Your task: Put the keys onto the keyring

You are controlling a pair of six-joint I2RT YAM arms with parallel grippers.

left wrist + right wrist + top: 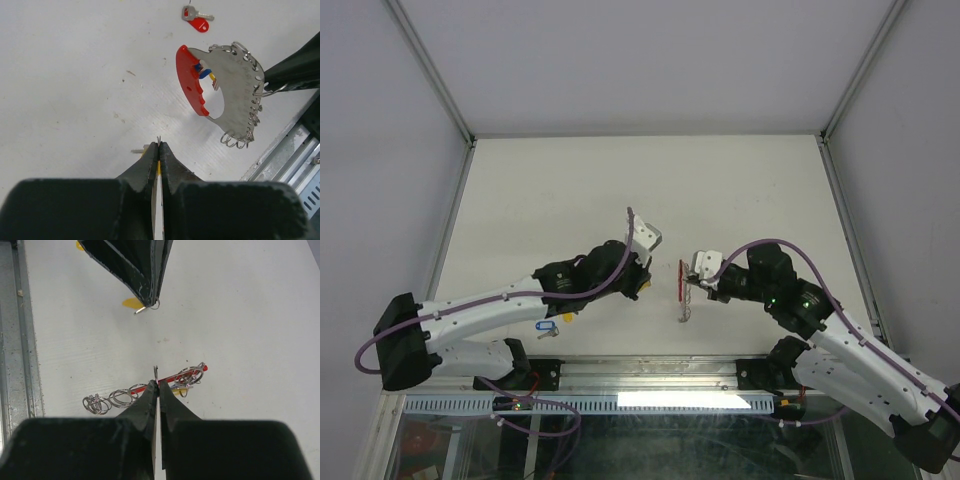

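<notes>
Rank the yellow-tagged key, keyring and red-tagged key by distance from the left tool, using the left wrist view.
1. Yellow-tagged key, pinched in the left tool.
2. Keyring, ahead to the right.
3. Red-tagged key, farthest, at the top.

Red and silver keyring [235, 85], red-tagged key [197, 22], blue-tagged key [546, 324], yellow-tagged key [132, 303], white table [620, 190]
</notes>
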